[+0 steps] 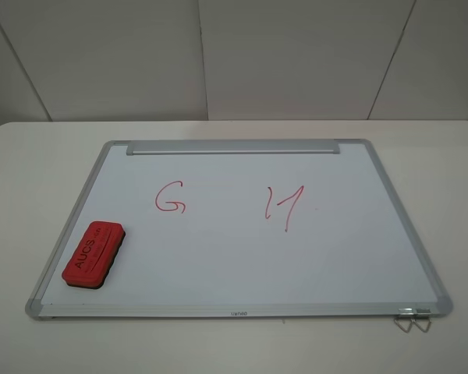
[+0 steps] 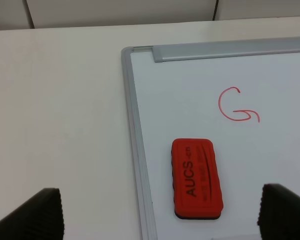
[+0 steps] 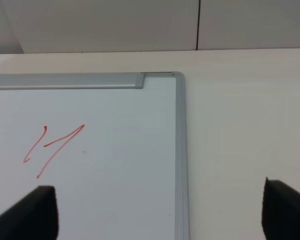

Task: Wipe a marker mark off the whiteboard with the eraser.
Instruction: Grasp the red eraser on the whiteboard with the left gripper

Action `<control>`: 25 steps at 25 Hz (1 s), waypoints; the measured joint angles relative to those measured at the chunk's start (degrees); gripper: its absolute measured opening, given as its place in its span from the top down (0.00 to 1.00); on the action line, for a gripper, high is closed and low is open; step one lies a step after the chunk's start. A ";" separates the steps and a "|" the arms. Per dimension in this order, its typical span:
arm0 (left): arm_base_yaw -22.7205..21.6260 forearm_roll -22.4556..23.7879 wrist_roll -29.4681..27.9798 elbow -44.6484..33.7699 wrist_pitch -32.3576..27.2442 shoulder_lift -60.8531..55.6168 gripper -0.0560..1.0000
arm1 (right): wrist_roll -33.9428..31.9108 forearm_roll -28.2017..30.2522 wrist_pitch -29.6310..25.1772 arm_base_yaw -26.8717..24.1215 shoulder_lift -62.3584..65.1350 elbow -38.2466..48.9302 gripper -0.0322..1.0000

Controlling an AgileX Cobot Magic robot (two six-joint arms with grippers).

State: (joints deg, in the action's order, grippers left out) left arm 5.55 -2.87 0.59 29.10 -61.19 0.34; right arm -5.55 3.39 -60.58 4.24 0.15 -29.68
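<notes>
Eraser [image 1: 93,255] on whiteboard [image 1: 242,261], G mark [image 1: 171,198] apart from slanted strokes [image 1: 283,204]

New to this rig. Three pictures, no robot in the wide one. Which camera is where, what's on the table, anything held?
This is a robot with two arms, each ending in a gripper. The wide picture comes from a camera mounted high, off the arms; no arm shows in it. The other two come from cameras on the wrists; the black shapes in them are gripper fingers. The left gripper and the right gripper both stand open, holding nothing. On the white table lies a large white whiteboard with a silver-grey metal frame. Near its near left corner rests a small red block eraser lettered AUCS. Two red marker marks are on the board: a letter G towards the left, two slanted strokes towards the right.
</notes>
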 joint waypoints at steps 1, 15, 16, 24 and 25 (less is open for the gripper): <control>0.00 0.00 0.00 0.31 0.39 1.33 0.21 | 0.00 0.00 0.00 0.00 0.00 0.00 0.27; 0.30 -0.65 -0.11 13.15 12.22 55.28 0.21 | 0.00 0.00 0.00 0.00 0.00 0.00 0.27; 0.87 -0.53 -0.18 13.69 12.22 58.60 0.21 | 0.00 0.00 0.00 0.00 0.00 0.00 0.27; 10.52 -0.47 -4.92 14.29 17.48 82.94 0.21 | 0.00 0.00 0.00 0.00 0.00 0.00 0.27; 11.21 -0.47 -5.47 14.29 18.28 85.11 0.21 | 0.00 0.00 0.00 0.00 0.00 0.00 0.27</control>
State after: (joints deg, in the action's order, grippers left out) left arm 16.77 -3.34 -4.87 43.39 -42.92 85.45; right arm -5.55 3.39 -60.58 4.24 0.15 -29.68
